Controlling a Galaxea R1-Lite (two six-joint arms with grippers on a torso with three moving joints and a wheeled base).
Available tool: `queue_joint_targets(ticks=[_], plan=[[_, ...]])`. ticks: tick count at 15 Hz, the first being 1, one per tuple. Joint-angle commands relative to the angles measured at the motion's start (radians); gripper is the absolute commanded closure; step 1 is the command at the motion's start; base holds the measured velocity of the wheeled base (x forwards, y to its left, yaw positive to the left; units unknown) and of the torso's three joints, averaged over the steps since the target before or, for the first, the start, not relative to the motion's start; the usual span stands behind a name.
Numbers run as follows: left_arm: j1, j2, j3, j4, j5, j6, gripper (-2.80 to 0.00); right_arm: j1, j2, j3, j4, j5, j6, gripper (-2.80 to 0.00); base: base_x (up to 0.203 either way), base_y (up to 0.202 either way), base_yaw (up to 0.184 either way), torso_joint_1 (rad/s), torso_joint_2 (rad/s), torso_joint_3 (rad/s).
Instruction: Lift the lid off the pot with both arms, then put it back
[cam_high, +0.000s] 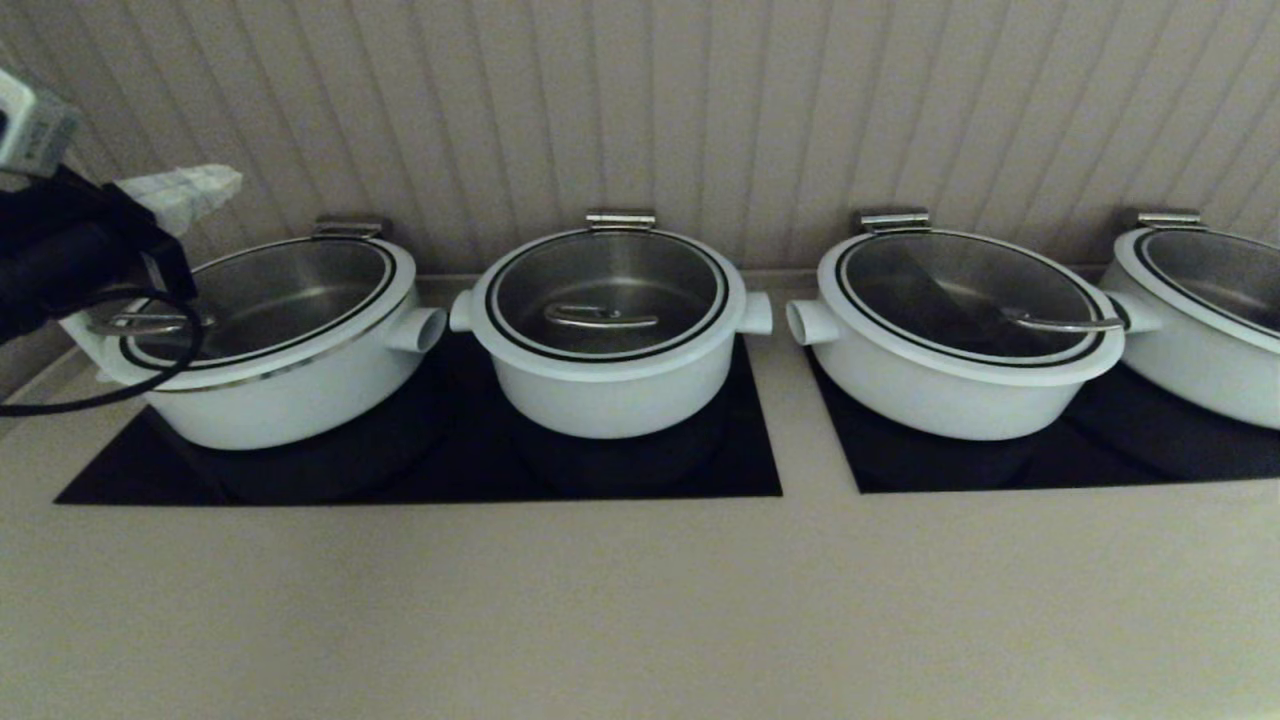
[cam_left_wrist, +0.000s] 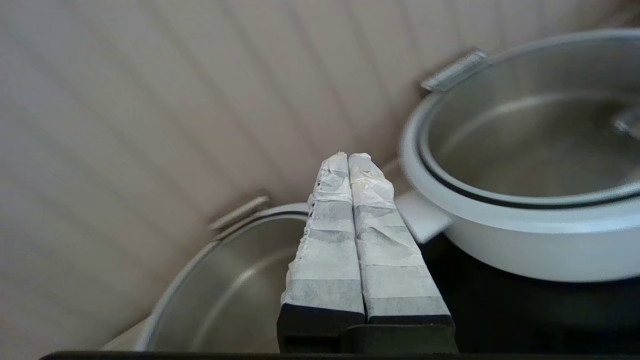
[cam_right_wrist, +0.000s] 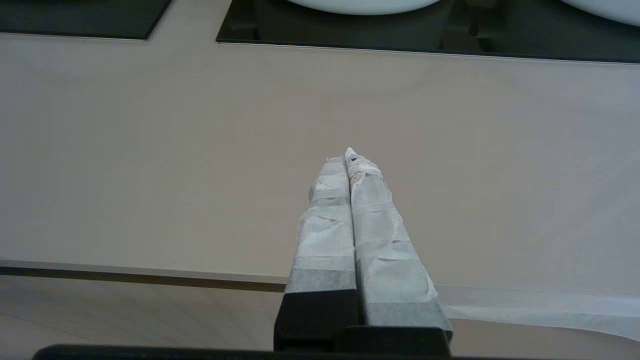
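Note:
The pot (cam_high: 610, 395) is the narrower, deeper white one, second from the left, with a stubby knob on each side. The lid (cam_high: 610, 265) lies shut on it, its steel bar handle (cam_high: 600, 318) near the front. My left gripper (cam_high: 190, 195) is at the far left, raised over the leftmost wide pot, white-wrapped fingers shut and empty. In the left wrist view the gripper (cam_left_wrist: 348, 159) points toward the wall between that wide pot and the pot (cam_left_wrist: 540, 240). My right gripper (cam_right_wrist: 350, 156) is shut and empty, low over the counter's front, out of the head view.
Wide shallow white pots with glass lids stand left (cam_high: 290, 400), right (cam_high: 940, 395) and far right (cam_high: 1200, 370). All sit on black cooktop panels (cam_high: 650, 470) against a ribbed wall. Bare beige counter (cam_high: 640, 600) lies in front. A white strip (cam_right_wrist: 550, 310) lies along the counter's edge.

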Motion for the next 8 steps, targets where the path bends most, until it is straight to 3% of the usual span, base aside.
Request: queue_joint_targets(ticks=[1,8], plan=[[0.042,-0.092,0.018,0.007,-0.002,-0.024,0.0,0.0,0.001,0.0,0.001,0.0,-0.001,0.0,0.0,0.0,0.0,0.0,0.0,0.0],[0.053,-0.303,0.271,0.081,0.009,-0.046,0.0,0.0,0.0,0.0,0.001,0.0,-0.001,0.0,0.0,0.0,0.0,0.0,0.0,0.0]])
